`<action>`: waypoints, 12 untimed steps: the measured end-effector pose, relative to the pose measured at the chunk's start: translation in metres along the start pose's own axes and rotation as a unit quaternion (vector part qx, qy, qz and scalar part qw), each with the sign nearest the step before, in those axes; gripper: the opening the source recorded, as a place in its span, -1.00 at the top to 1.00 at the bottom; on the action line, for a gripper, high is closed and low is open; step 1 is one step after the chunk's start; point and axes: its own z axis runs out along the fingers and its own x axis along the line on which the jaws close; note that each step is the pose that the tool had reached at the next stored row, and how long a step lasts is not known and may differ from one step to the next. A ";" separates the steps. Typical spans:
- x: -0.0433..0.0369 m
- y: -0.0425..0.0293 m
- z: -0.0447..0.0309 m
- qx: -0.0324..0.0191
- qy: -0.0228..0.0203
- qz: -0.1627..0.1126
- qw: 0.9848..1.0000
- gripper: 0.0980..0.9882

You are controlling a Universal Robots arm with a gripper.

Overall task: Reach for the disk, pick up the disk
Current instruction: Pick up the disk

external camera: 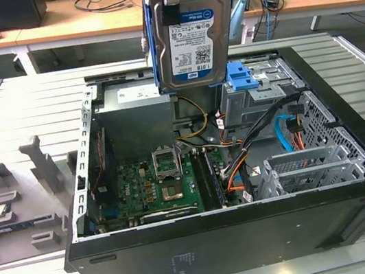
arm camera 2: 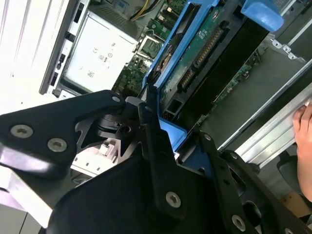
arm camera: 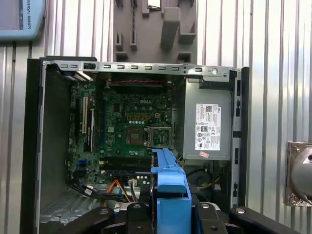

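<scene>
Hanging upright over the open computer case [external camera: 254, 237], the disk [external camera: 191, 35] is clear of the chassis, with its white-and-blue label facing the exterior view and its blue side frame showing along both edges. Gripper [arm camera: 170, 210] is pinched on the disk, its black fingers [arm camera 2: 151, 141] pressed against the flat faces from either side; seen in both wrist views. The case lies on its side on the slatted metal bench [external camera: 25, 106], side panel off. Inside: green motherboard [external camera: 155, 183] directly below the disk, silver power supply [arm camera: 204, 122] at one end, a bare blue bracket [external camera: 241, 75] on the drive cage toward the exterior view's right, orange cables [external camera: 233, 170] between board and cage. Grey fixture block [external camera: 17, 191] sits on the bench at the exterior view's left, apart from the case. A person's hand [arm camera 2: 304, 131] shows at the edge of the second wrist view, beside the case wall
</scene>
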 end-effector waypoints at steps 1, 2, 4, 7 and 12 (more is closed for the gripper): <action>0.0025 0.0001 0.0000 0.000 0.000 0.000 1.000 0.39; 0.0050 0.0002 0.0001 0.000 0.000 0.000 1.000 0.39; 0.0091 0.0003 0.0001 0.000 0.000 0.000 1.000 0.39; 0.0126 0.0004 0.0001 0.000 0.000 0.000 1.000 0.39; 0.0183 0.0007 0.0002 0.000 0.000 0.000 1.000 0.39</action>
